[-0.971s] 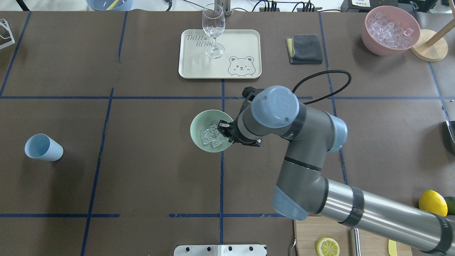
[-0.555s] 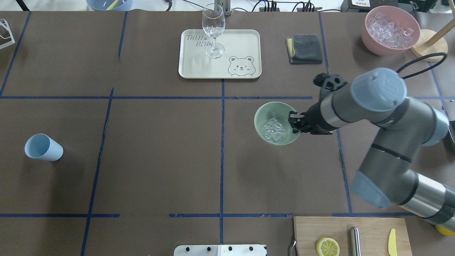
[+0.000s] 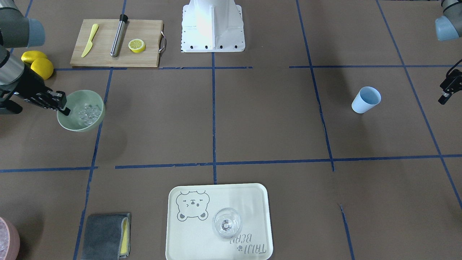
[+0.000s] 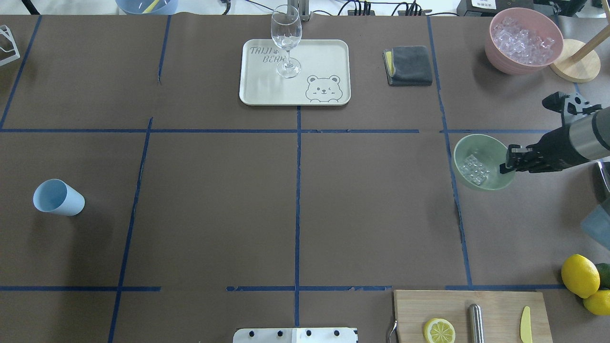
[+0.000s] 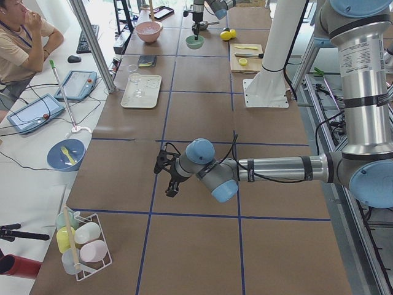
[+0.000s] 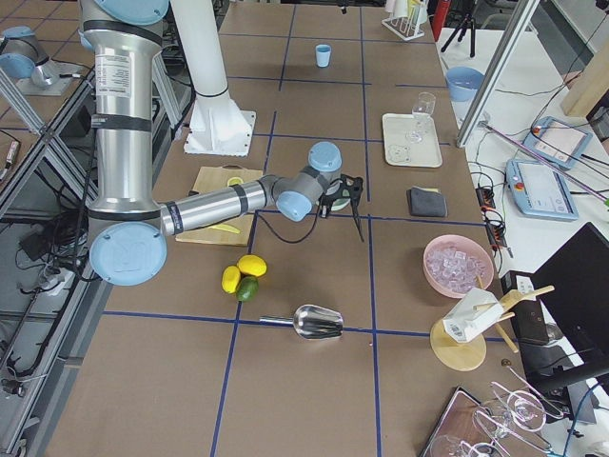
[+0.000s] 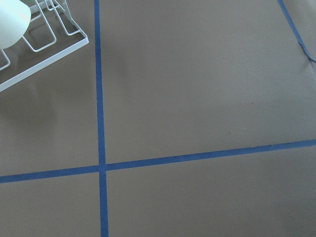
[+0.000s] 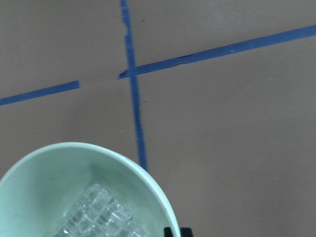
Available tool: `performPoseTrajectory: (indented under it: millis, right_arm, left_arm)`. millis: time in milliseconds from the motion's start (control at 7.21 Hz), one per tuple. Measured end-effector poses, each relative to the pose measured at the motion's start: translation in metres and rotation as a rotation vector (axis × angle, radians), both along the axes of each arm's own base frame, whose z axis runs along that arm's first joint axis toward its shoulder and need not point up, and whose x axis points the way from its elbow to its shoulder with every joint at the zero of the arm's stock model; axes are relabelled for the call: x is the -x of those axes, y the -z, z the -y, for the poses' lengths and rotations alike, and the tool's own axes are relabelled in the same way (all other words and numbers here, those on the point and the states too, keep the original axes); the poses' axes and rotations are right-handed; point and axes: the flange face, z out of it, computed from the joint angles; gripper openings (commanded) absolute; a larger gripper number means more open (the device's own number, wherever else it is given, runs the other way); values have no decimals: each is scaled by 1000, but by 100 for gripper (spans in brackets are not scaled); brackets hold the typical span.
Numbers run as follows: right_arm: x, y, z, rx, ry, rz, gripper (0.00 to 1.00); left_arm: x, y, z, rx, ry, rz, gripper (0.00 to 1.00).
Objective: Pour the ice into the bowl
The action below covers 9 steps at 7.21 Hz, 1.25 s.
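My right gripper (image 4: 509, 159) is shut on the near-right rim of the pale mint-green bowl (image 4: 488, 150) and holds it above the table at the right side. A small cluster of clear ice cubes (image 4: 474, 170) lies in the bowl's bottom. The front-facing view shows the same gripper (image 3: 61, 104), bowl (image 3: 77, 99) and ice (image 3: 88, 112) at its left. The right wrist view looks down into the bowl (image 8: 49, 173) at the ice (image 8: 98, 215). My left gripper (image 3: 447, 90) hangs open and empty at the table's far left, beyond the blue cup (image 4: 58, 197).
A pink container of ice (image 4: 523, 40) stands at the back right beside a wooden stand (image 4: 574, 66). A clear glass (image 4: 286, 43) stands on a bear tray (image 4: 324, 57), a grey cloth (image 4: 409, 65) to its right. Cutting board (image 4: 495, 309) and lemons (image 4: 579, 271) lie front right.
My right arm has carried the bowl with the ice from the table's middle far to the right. The ice stays in the bowl. The blue cup has not moved.
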Motion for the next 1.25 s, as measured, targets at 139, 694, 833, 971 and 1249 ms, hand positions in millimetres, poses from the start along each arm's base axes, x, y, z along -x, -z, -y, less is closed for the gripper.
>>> performPoseTrajectory:
  millis: [139, 694, 833, 971, 1249]
  right_arm:
    - [-13, -28, -4, -3, 5, -11, 0]
    - [-25, -90, -15, -24, 1, -1, 0]
    - [-25, -95, -16, -22, 0, -7, 0]
    - [-25, -100, -16, -20, -3, -15, 0]
    - [-25, -104, -15, -19, -8, -25, 99]
  left_arm:
    - [1, 3, -2, -3, 2, -2, 100]
    - [2, 7, -4, -8, 5, -5, 100]
    - [2, 7, -4, -9, 4, -4, 100]
    - [2, 7, -4, -9, 4, -4, 100]
    - [2, 7, -4, -8, 4, -4, 100]
